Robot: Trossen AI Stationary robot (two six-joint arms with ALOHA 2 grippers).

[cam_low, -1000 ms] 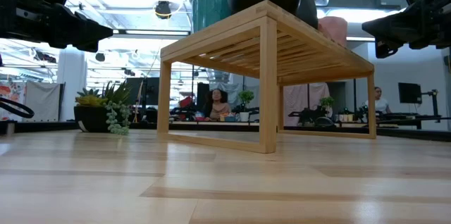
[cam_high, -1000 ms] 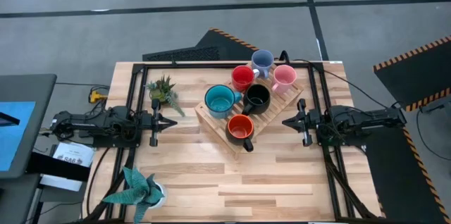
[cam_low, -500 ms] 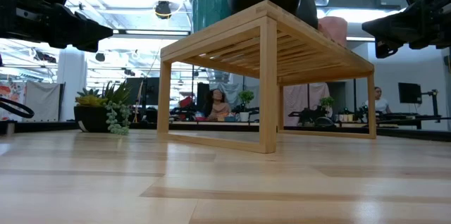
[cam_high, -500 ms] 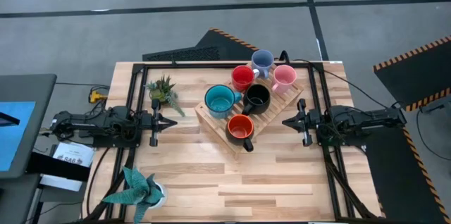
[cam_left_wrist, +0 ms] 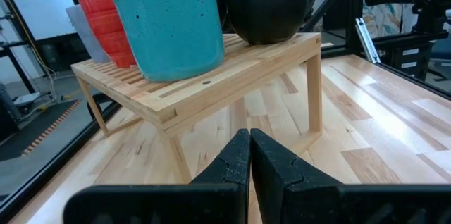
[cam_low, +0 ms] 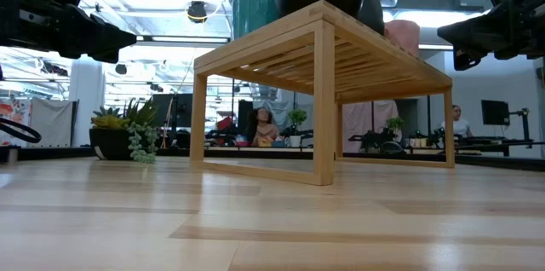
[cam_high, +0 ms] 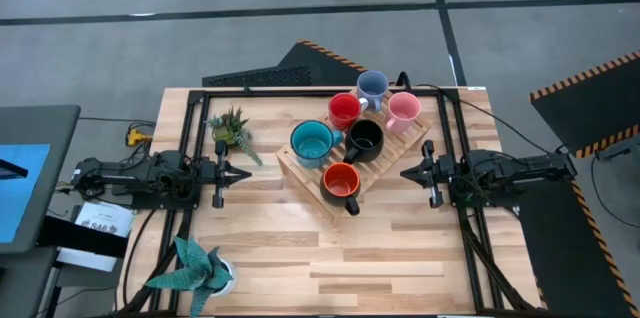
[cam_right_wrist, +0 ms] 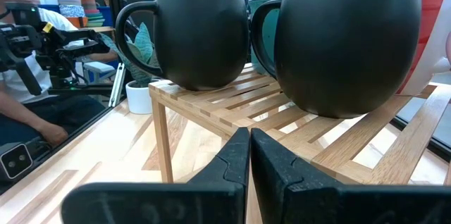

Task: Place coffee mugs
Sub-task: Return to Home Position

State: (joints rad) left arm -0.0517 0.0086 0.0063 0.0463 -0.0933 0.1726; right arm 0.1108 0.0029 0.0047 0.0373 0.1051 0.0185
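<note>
Six mugs stand upright on a slatted wooden rack (cam_high: 300, 166) at the table's middle: lavender-blue (cam_high: 372, 86), red (cam_high: 345, 110), pink (cam_high: 403, 109), teal (cam_high: 314, 143), black (cam_high: 365, 138) and orange-red with a black handle (cam_high: 341, 182). My left gripper (cam_high: 247, 173) is shut and empty, left of the rack; it also shows in the left wrist view (cam_left_wrist: 249, 155). My right gripper (cam_high: 404, 172) is shut and empty, right of the rack; it also shows in the right wrist view (cam_right_wrist: 249, 153).
A small potted plant (cam_high: 231, 130) stands at the far left of the table and a spiky one (cam_high: 195, 268) at the near left corner. A black frame (cam_high: 300, 91) runs round the table. A person sits in the room beyond (cam_low: 264, 124).
</note>
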